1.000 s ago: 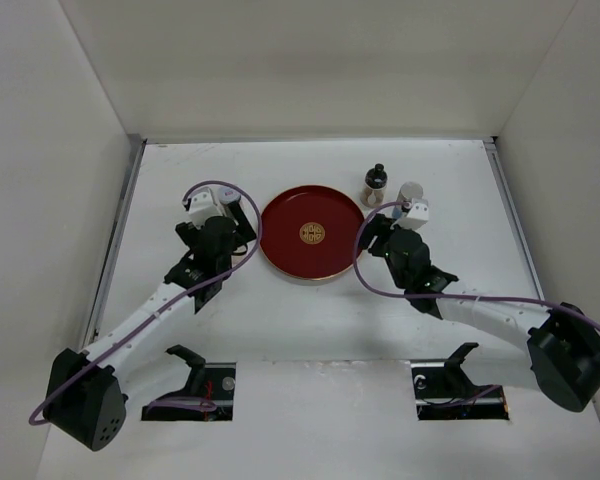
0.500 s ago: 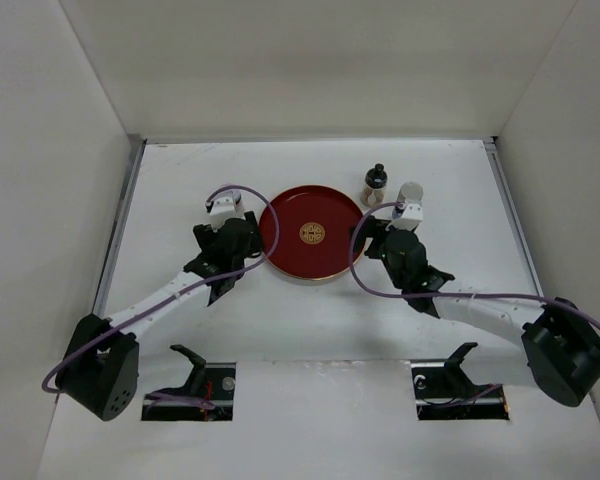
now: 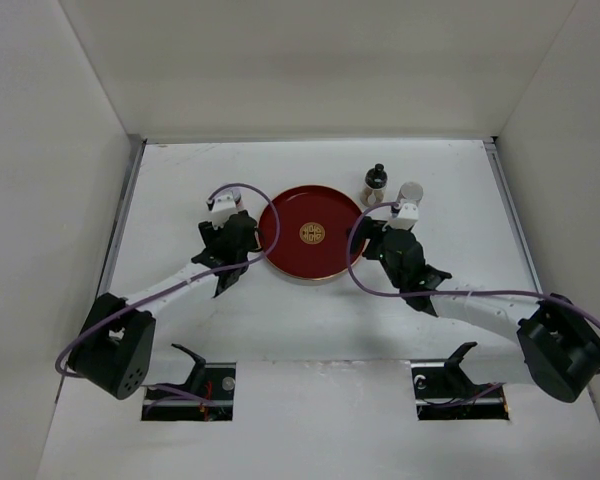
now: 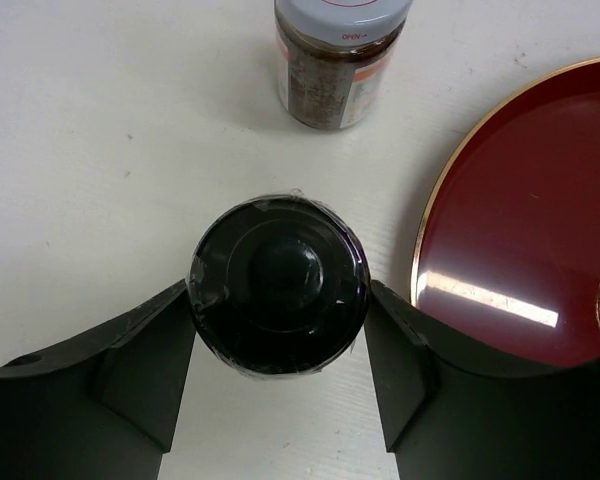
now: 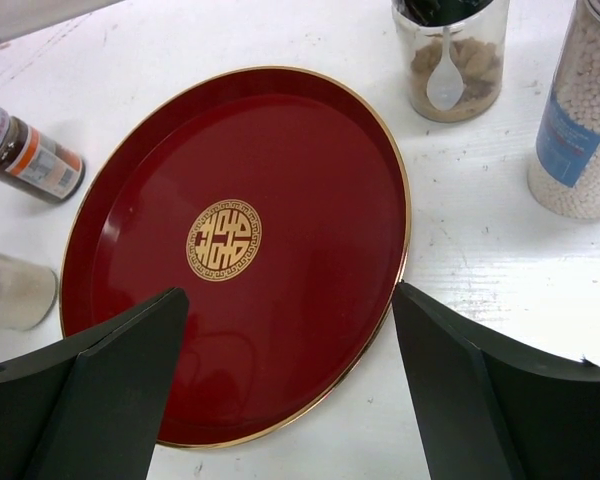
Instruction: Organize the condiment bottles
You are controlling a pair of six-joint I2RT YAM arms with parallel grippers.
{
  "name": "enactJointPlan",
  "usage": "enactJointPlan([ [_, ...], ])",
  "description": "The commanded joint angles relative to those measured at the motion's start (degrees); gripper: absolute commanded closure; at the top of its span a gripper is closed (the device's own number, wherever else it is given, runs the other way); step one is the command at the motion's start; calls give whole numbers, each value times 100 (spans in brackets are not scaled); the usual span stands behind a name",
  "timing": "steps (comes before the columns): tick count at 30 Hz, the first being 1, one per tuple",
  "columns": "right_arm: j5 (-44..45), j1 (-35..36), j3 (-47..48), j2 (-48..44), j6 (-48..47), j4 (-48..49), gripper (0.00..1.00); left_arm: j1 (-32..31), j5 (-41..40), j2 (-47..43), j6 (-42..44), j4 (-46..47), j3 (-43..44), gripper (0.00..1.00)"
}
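Left of the red tray [image 3: 313, 232]: the left gripper [image 4: 278, 290] has its 2 fingers [image 4: 130, 370] pressed against opposite sides of the black-capped bottle [image 4: 277, 270], which reads as a grasp. Whether the bottle rests on the table [image 4: 80, 150] or hangs just above it I cannot tell.
Position of that bottle: upright, just beside the tray's gold rim, not on the tray.
Neighbour: a pale-lidded jar [image 4: 340, 50] of dark brown contents, upright, just beyond the gripped bottle and apart from it.
Right gripper [image 5: 290, 295]: spread wide, holding nothing, over the tray's right edge.
Right of the tray: a spoon jar [image 5: 450, 60] with a black cap and a taller bead jar [image 5: 580, 120], both upright, near each other, off the tray.
Weight and stiffness: all 4 look small, rigid and probably light. The walls seem to be glass or hard plastic, so they likely will not give under a squeeze.
Surface: wrinkled clear film covers the black cap, so it is probably slick, and a round cap meets flat fingers on only 2 narrow lines.
Where to hold: across the widest diameter, centred, as the fingers sit now. A hold lower on the body would likely resist twisting better.
Risk: the bead jar may tip if nudged high.
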Motion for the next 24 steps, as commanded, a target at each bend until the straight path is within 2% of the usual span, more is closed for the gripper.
enactJointPlan([
  [1, -82, 37, 257, 46, 27, 267, 10, -95, -361, -610, 120, 571, 214, 68],
  [6, -108, 37, 266, 107, 53, 267, 10, -446, -538, -1007, 497, 703, 670, 71],
  [9, -109, 37, 257, 37, 53, 267, 11, -587, -372, -806, 551, 993, 934, 71],
  [17, -3, -50, 64, -323, 124, 337, 11, -596, 630, 1056, 357, 1388, 2146, 70],
  [24, -12, -130, 11, -367, 159, 381, 11, -702, 912, 2191, 358, 1406, 2859, 70],
])
